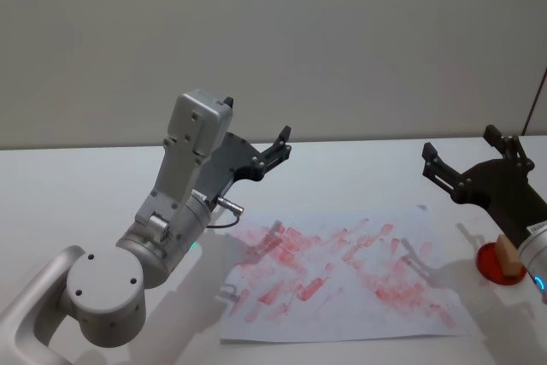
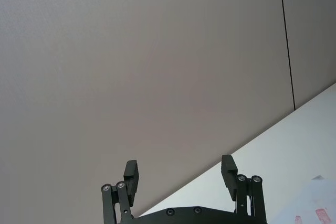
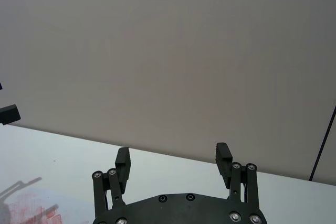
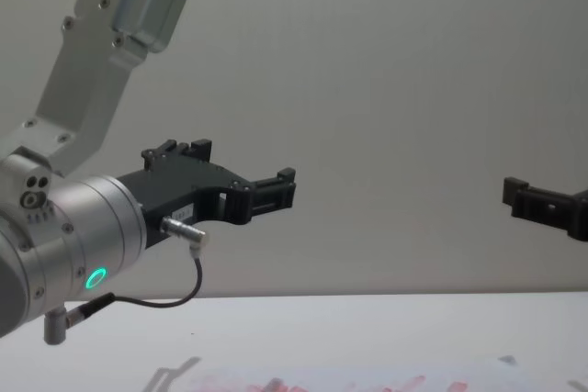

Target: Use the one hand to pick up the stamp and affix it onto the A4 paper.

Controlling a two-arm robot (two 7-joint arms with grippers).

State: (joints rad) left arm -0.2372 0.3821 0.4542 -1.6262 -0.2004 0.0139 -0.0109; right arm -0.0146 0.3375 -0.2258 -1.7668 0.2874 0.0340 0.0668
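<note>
The A4 paper (image 1: 342, 275) lies flat on the white table, covered in smudged red-pink prints. The stamp (image 1: 510, 256), a small light-brown wooden block, stands on a round red ink pad (image 1: 494, 266) just right of the sheet. My right gripper (image 1: 461, 150) hangs open above the sheet's right edge, up and to the left of the stamp, holding nothing. Its spread fingers show mostly against the table in the right wrist view (image 3: 173, 160). My left gripper (image 1: 280, 146) is raised over the sheet's far left part, open and empty, as the left wrist view (image 2: 178, 174) also shows.
The white table (image 1: 77, 185) runs back to a plain grey wall. A thin dark seam runs down the wall at the far right. From the chest, both grippers (image 4: 280, 188) (image 4: 528, 199) float well above the paper (image 4: 367, 381).
</note>
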